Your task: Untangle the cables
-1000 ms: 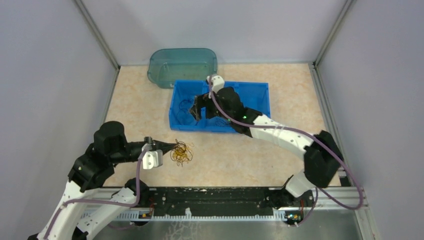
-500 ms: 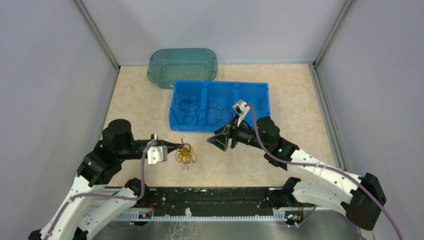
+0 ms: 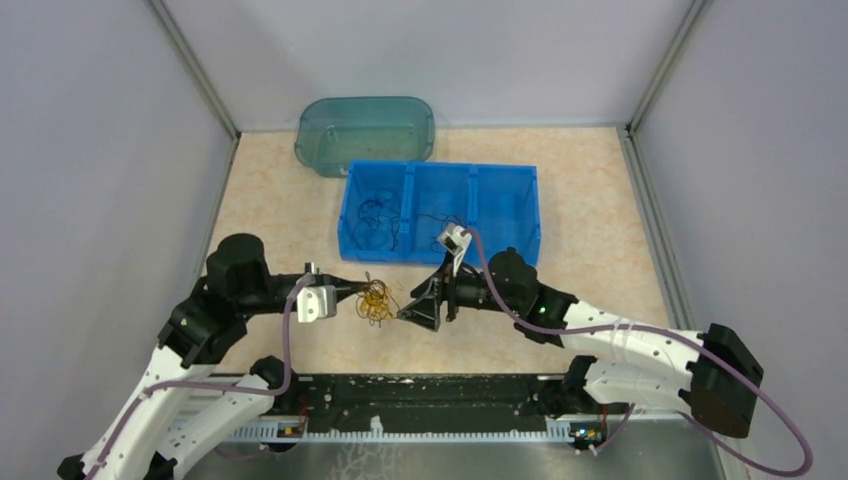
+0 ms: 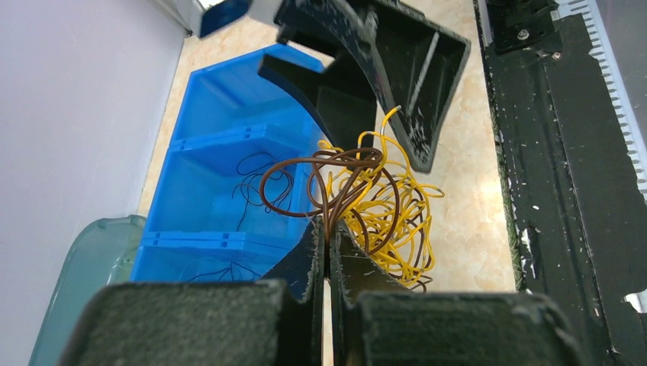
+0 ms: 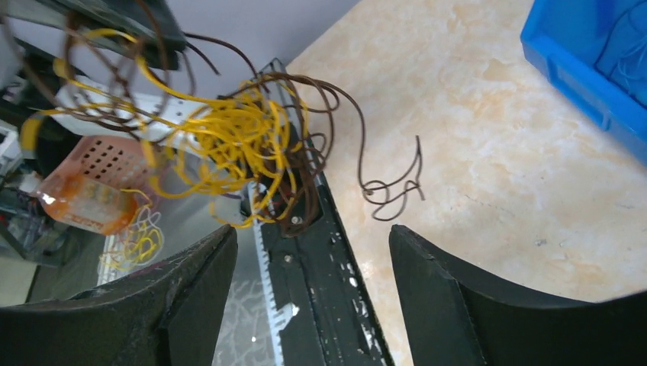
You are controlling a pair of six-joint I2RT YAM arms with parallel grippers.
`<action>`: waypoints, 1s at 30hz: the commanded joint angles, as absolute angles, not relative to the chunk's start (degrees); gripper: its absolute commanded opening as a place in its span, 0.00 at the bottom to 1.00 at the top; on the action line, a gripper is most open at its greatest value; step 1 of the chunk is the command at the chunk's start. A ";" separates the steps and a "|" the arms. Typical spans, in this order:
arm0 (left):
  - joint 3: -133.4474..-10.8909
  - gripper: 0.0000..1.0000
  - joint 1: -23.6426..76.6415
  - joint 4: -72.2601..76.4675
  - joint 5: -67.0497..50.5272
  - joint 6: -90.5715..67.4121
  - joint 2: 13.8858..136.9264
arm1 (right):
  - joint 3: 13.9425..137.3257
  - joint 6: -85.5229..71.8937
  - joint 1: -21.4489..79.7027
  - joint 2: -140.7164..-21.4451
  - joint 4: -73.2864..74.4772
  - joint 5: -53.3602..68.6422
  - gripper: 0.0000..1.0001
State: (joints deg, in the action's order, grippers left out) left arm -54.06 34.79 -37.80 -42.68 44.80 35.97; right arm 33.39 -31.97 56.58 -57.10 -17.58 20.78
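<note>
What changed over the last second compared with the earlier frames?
The right gripper swung from over the blue bin back toward the near edge, jaws open, up to the cable clump. The left gripper, shut on the clump, carried it slightly toward the centre. Bin and teal lid stayed put.

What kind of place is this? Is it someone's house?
Probably a robot practice booth, not a house: plain grey walls box in a table, a left arm and right arm are bolted at its edge, and a blue bin holds thin cables.

Ahead of me, a blue three-compartment plastic bin (image 3: 508,205) sits on the beige marbled counter (image 3: 290,210), translucent teal plastic tub (image 3: 365,135) just behind.
</note>
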 commanded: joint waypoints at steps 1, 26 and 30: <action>-55.98 0.00 34.98 -34.81 -43.87 42.95 36.58 | 32.04 -29.69 58.37 -60.02 -21.44 15.99 0.77; -64.81 0.00 35.01 -30.24 -46.08 29.63 39.78 | 33.02 -22.99 66.27 -76.66 -52.66 -1.90 0.68; -68.05 0.00 34.99 -31.53 -46.31 28.95 40.45 | 33.03 -20.51 66.17 -75.41 -49.93 -9.48 0.31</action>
